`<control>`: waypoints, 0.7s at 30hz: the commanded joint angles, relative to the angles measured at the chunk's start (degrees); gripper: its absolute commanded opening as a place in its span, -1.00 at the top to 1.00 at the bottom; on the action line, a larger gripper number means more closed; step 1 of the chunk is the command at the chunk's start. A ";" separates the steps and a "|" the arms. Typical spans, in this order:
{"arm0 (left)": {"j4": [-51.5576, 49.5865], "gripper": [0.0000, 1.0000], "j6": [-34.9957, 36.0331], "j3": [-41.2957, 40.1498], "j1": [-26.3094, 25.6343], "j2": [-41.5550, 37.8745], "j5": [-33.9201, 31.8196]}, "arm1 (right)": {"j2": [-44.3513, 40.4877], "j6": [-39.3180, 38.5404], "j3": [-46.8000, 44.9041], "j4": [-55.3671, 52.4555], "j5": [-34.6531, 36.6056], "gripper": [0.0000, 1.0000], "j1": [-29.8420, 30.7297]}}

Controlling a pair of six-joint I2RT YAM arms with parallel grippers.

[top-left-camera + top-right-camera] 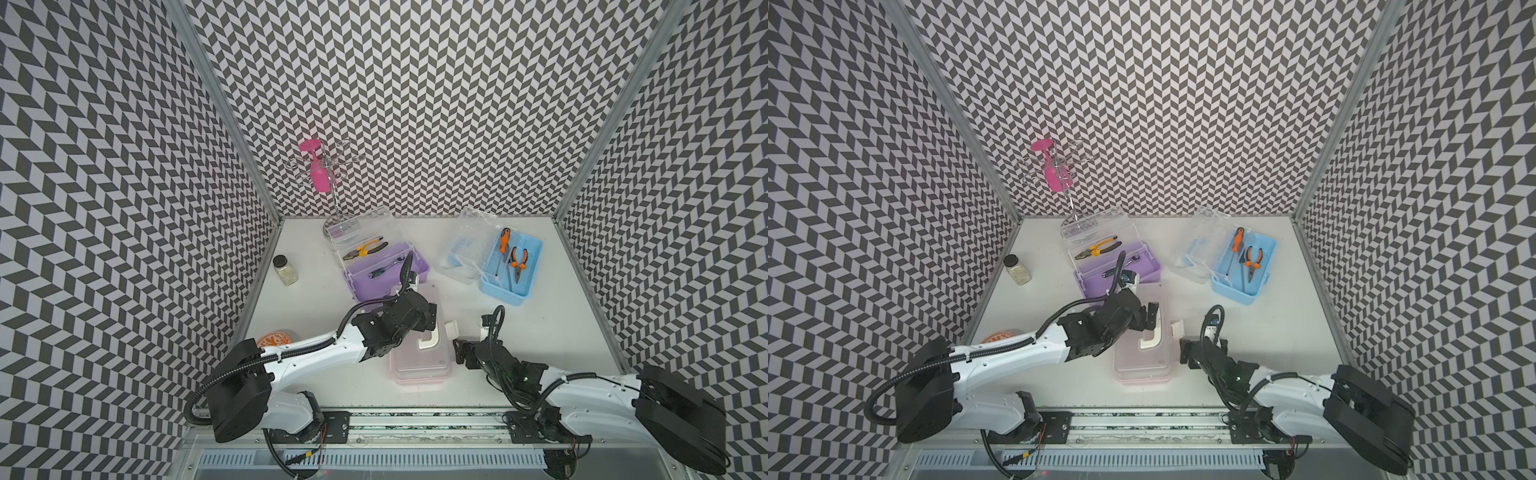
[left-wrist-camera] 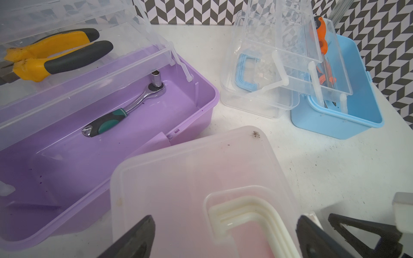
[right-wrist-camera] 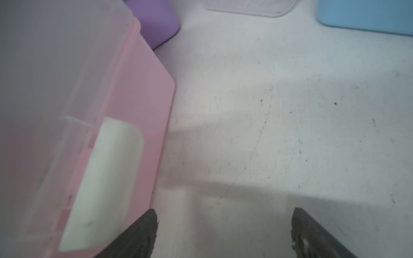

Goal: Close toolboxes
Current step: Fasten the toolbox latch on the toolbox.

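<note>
The pink box [image 1: 419, 365] sat front and centre on the table [image 1: 540, 332], lid down. The left claw [image 2: 223, 234] hung over the lid, jaws apart on either side of the white handle [image 2: 245, 214], gripping nothing. The right claw [image 3: 225, 230] sat low just beside the box's right side, near the white latch [image 3: 105, 183], jaws wide apart and empty. Behind, the purple box [image 1: 374, 282] and blue box [image 1: 511, 278] stood open.
</note>
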 commanded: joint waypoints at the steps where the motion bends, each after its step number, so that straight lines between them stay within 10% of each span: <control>1: -5.84 -0.99 -1.33 -2.47 0.43 0.62 1.77 | -0.34 1.03 1.80 0.69 4.83 -0.86 -0.07; 21: -6.64 -0.99 0.06 -2.75 3.05 -1.26 1.58 | -2.97 -5.38 4.86 9.08 -15.32 -0.70 -0.04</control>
